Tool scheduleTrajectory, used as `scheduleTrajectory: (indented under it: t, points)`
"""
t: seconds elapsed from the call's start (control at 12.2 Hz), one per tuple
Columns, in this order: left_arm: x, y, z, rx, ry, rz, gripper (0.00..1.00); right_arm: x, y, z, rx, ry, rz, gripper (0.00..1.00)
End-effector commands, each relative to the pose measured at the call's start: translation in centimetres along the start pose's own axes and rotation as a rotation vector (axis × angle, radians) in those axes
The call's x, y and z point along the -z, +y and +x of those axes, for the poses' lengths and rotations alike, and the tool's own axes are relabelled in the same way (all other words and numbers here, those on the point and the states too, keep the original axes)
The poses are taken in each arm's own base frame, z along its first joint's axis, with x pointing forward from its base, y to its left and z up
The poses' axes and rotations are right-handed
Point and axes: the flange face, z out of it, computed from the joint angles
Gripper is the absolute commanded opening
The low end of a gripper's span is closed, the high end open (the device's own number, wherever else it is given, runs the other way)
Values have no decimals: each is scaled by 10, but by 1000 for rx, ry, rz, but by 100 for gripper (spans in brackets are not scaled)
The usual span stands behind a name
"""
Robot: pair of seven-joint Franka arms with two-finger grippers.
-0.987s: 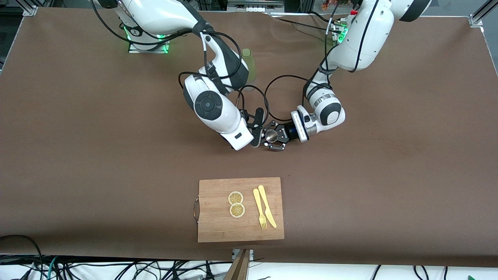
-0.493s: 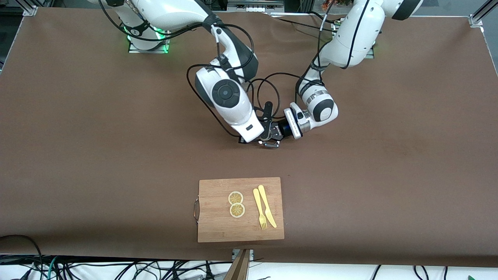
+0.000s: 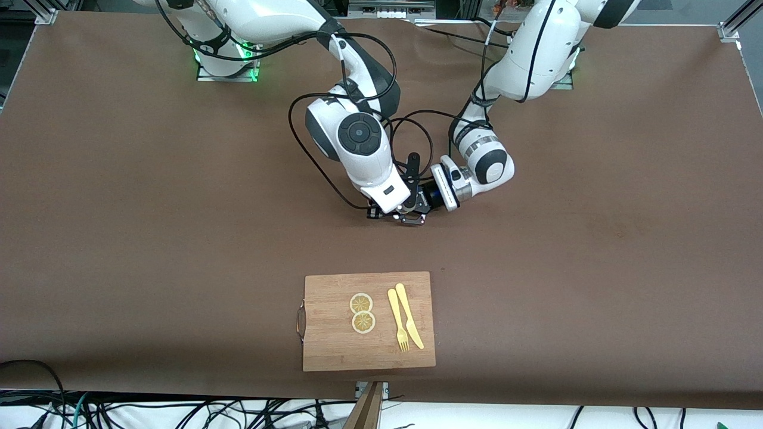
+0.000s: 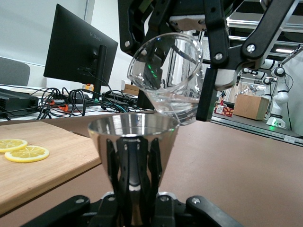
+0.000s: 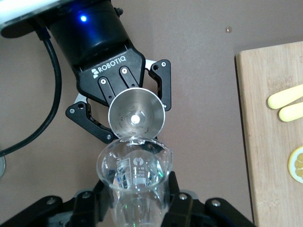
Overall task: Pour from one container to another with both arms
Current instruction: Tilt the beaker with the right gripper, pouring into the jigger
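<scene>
My left gripper is shut on the stem of a steel cone-shaped cup, held upright over the middle of the table. My right gripper is shut on a clear glass beaker. The beaker is tilted, with its lip over the cup's rim. In the front view the right arm's white wrist hides both vessels.
A wooden cutting board lies nearer the front camera. On it are two lemon slices and a yellow fork and knife. Black cables loop between the two wrists.
Both hands have drawn together. The right wrist has swung over the left gripper and now covers the steel cup in the front view. A green bottle seen earlier is now hidden by the right arm.
</scene>
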Motion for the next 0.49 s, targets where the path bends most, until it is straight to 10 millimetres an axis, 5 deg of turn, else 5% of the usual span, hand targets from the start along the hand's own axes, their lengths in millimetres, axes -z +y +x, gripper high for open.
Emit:
scheduleTrajectory:
  t: [0.0,0.41]
  points:
    - [-6,2,-1,-46,3,29,0,4,-4,2,11,-28,-36,27]
    - [-5,2,-4,-44,-1,30,0,1,-17,12,42,-84,-93,27]
